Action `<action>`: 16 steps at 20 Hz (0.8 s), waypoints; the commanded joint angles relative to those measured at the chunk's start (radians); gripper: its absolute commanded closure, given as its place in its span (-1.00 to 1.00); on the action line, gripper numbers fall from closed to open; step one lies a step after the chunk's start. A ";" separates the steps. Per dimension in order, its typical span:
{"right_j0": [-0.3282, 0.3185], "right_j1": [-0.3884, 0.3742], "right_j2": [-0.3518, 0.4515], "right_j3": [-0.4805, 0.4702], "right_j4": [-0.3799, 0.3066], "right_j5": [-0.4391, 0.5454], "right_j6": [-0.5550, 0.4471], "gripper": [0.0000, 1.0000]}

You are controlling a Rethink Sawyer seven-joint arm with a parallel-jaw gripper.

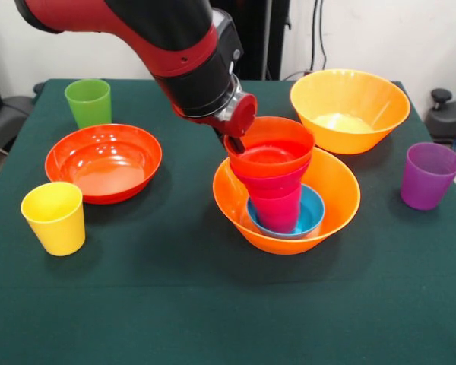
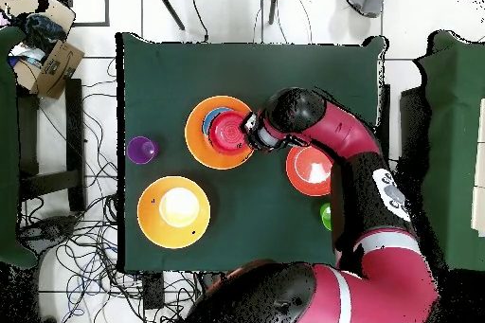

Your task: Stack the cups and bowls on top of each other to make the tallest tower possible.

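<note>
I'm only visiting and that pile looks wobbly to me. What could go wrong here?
The tower leans: the red-orange bowl on top sits tilted toward the gripper at its rim. If the arm pulls away roughly, that bowl could slide off or drag the stack over. Everything rests in the blue bowl, off-centre inside the orange bowl, so it may shift.

front: low, close, across table (image 1: 137,304) | overhead: high, straight down | shared: table
</note>
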 commanded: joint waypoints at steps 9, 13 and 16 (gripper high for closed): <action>0.001 0.046 0.121 0.126 -0.052 -0.173 -0.055 1.00; 0.004 0.052 0.117 0.122 -0.058 -0.182 -0.046 1.00; 0.008 0.057 0.115 0.113 -0.059 -0.179 -0.044 1.00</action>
